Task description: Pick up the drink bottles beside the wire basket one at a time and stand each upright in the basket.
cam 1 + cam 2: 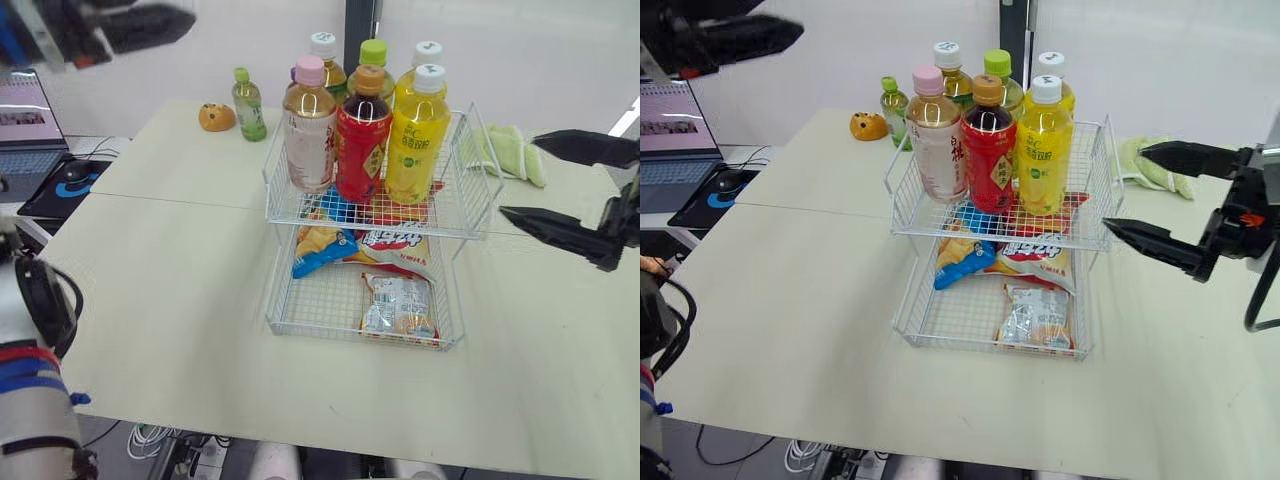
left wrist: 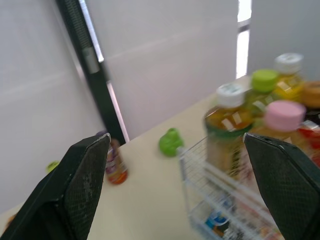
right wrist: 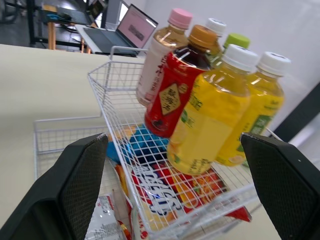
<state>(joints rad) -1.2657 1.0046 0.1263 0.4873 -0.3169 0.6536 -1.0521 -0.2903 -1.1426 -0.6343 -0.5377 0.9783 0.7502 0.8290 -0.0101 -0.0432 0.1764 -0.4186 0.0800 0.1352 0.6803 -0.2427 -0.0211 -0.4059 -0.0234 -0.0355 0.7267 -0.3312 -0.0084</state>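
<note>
Six bottles point(image 1: 362, 140) stand upright in the basket point(image 1: 475, 170) — a green bottle point(image 1: 248, 105) stands on the table point(image 1: 180, 270) nearby. Left gripper point(image 2: 176, 139) and right gripper point(image 1: 519, 176) gape wide — empty.

Table point(image 1: 180, 300) bears wire basket point(image 1: 283, 290), bottle point(image 1: 248, 105), toy point(image 1: 217, 117), cloth point(image 1: 510, 150).

Wire basket point(image 1: 478, 160), glossy plastic bottles point(image 1: 362, 150), seemingly matt table point(image 1: 180, 300)

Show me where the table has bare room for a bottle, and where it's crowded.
Bare: the table left of the wire basket, in front of the small green bottle and orange toy; also the strip before the basket. Crowded: the upper tier, packed with bottles; the right gripper hovers open beside it.
</note>
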